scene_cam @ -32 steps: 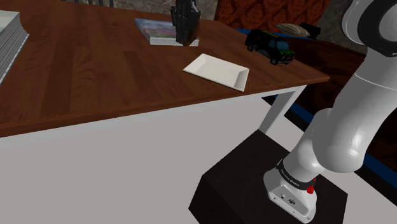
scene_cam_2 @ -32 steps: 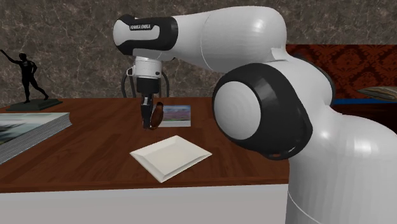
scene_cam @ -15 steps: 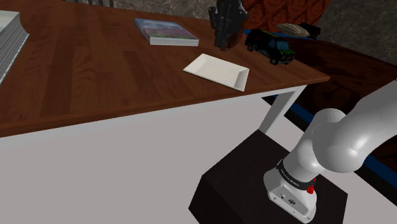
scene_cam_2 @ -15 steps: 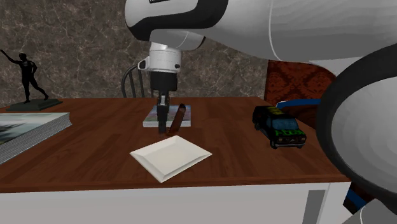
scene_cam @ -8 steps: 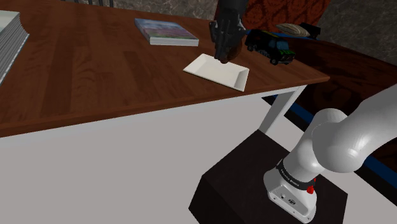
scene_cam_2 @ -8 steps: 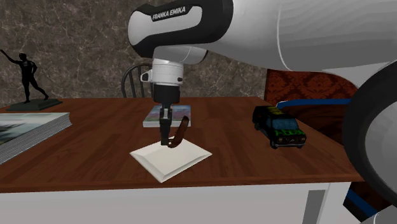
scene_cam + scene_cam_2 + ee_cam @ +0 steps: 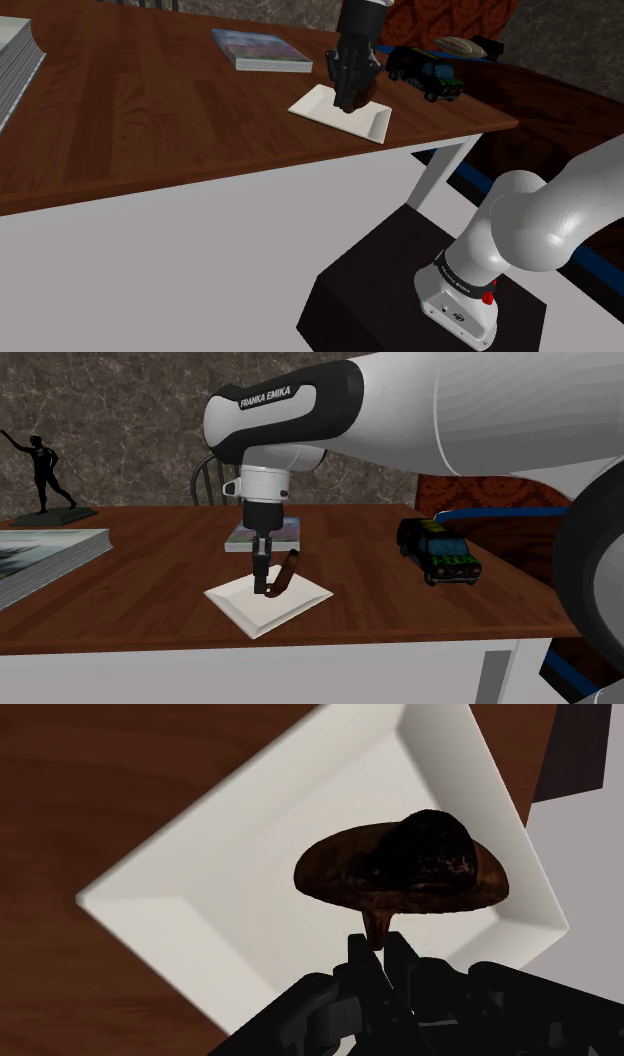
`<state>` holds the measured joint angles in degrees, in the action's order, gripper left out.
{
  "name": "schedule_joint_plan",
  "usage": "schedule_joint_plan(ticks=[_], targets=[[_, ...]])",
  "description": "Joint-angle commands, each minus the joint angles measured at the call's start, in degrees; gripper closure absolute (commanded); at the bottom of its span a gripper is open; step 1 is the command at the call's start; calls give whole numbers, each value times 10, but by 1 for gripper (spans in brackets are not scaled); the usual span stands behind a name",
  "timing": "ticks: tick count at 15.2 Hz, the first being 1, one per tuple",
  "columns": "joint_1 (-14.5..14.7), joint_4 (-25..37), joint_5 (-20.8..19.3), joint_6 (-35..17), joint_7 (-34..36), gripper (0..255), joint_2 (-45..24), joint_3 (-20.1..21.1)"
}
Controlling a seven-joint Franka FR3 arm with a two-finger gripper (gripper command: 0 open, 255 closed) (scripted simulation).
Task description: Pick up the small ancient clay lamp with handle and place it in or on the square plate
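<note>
Gripper (image 7: 263,588) descended over white square plate (image 7: 238,606), clamped on handle of brown clay lamp (image 7: 285,571), tilted low for gentle release.

**Rough brown lamp, smooth white plate, grained wood**

The lamp (image 7: 400,874) has a coarse, pitted, clay-like brown surface that is dull and mottled, darkest on its hump. The square plate (image 7: 200,894) is plain white, smooth and matt. The worktop (image 7: 150,100) is reddish-brown wood in planks, with visible grain and a soft sheen. The tool (image 7: 377,949) is matt black. The arm (image 7: 480,412) is a glossy white shell with dark bands.
</note>
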<state>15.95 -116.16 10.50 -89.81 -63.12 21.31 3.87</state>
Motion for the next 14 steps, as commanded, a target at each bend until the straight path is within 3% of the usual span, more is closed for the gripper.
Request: schedule_joint_plan(ticks=[1,4,5,10,14], targets=[[0,-1,0,-1,0,255,0,0],[0,-1,0,-1,0,255,0,0],[0,-1,0,-1,0,0,0,0],[0,-1,0,-1,0,0,0,0],[-3,94,-4,71,2,0,-23,-8]])
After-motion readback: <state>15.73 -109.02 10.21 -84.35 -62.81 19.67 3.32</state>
